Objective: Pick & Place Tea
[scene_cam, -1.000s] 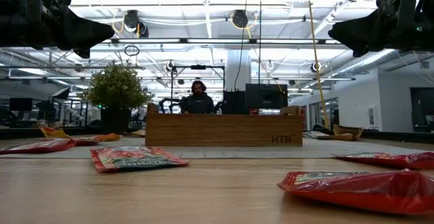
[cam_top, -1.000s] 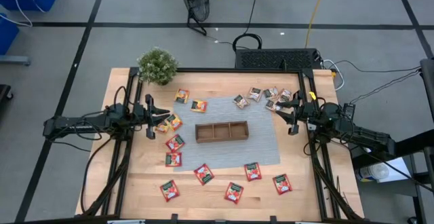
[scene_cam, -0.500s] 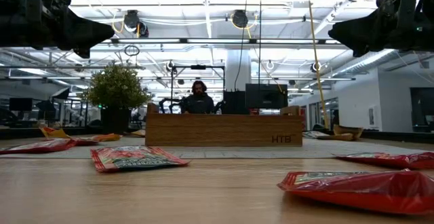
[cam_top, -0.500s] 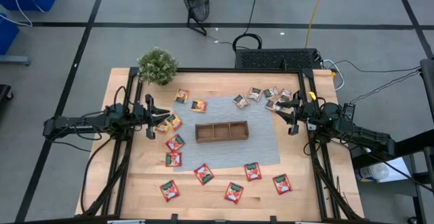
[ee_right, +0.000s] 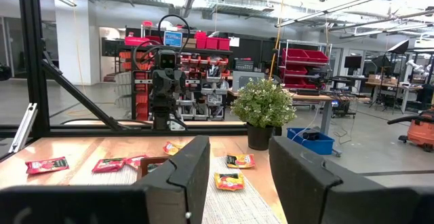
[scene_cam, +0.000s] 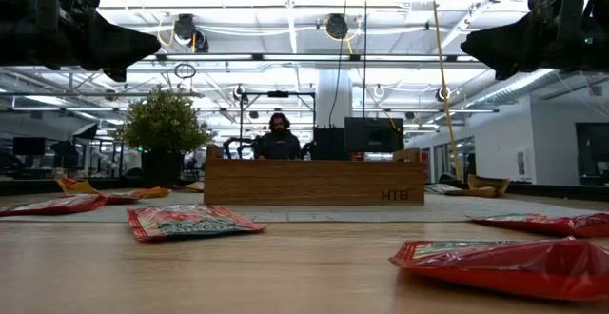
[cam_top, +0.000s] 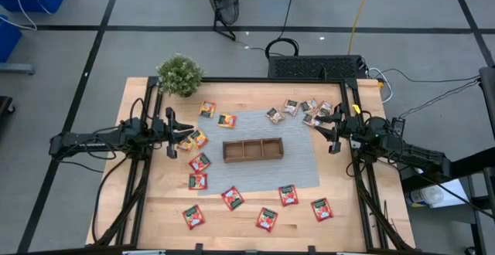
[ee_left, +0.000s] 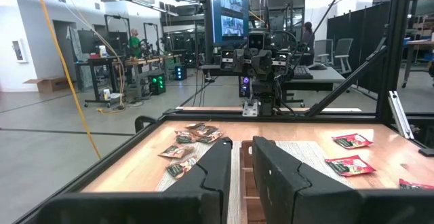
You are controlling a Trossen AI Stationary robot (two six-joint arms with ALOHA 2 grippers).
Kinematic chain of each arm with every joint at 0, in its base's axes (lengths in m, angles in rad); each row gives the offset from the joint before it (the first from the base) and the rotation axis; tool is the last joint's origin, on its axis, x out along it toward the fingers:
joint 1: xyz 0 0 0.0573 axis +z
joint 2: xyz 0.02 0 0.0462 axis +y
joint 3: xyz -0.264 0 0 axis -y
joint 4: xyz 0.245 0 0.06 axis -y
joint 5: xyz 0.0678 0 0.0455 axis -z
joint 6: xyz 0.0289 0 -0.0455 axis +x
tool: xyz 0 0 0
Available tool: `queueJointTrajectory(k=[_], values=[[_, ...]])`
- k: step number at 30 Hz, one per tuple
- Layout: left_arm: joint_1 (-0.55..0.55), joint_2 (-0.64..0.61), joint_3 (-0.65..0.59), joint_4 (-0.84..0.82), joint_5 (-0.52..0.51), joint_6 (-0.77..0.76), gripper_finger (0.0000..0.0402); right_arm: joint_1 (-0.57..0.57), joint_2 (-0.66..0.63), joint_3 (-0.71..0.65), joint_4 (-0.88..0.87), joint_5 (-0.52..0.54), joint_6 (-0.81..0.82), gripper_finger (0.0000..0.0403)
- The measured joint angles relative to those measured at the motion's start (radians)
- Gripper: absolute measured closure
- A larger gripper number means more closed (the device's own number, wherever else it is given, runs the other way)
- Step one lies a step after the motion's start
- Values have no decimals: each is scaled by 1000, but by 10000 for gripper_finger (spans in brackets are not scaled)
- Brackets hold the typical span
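Tea sachets (cam_top: 199,162) all loose on bench (cam_top: 155,209), none in wooden tray (cam_top: 253,148); three compartments bare, task unstarted. Left end effector (cam_top: 176,132) raised at left edge, fingers narrowly apart, empty, orange sachets (cam_top: 199,139) just beside. Right end effector (cam_top: 326,128) raised at right edge, open, empty, grey-brown sachets (cam_top: 292,107) near.

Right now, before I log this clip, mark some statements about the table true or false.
1. The wooden tray holds three tea sachets. False: its compartments are empty.
2. The potted plant stands at a table corner on the left arm's side. True.
3. The left gripper grips a red sachet. False: it holds nothing.
4. Red sachets lie along the table's near edge. True.
5. The right gripper hovers open beside the grey-brown sachets. True.
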Motion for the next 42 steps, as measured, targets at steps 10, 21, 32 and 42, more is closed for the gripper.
queueJointTrajectory(k=[10,21,32,42], values=[[0,0,0,0,0,0,334,1,1,0,-6,-56,403,261],[0,0,0,0,0,0,334,0,1,0,-2,80,453,261],[0,0,0,0,0,0,334,66,370,335,-367,500,201,261],[0,0,0,-1,7,0,334,60,1048,691,-917,732,308,261]])
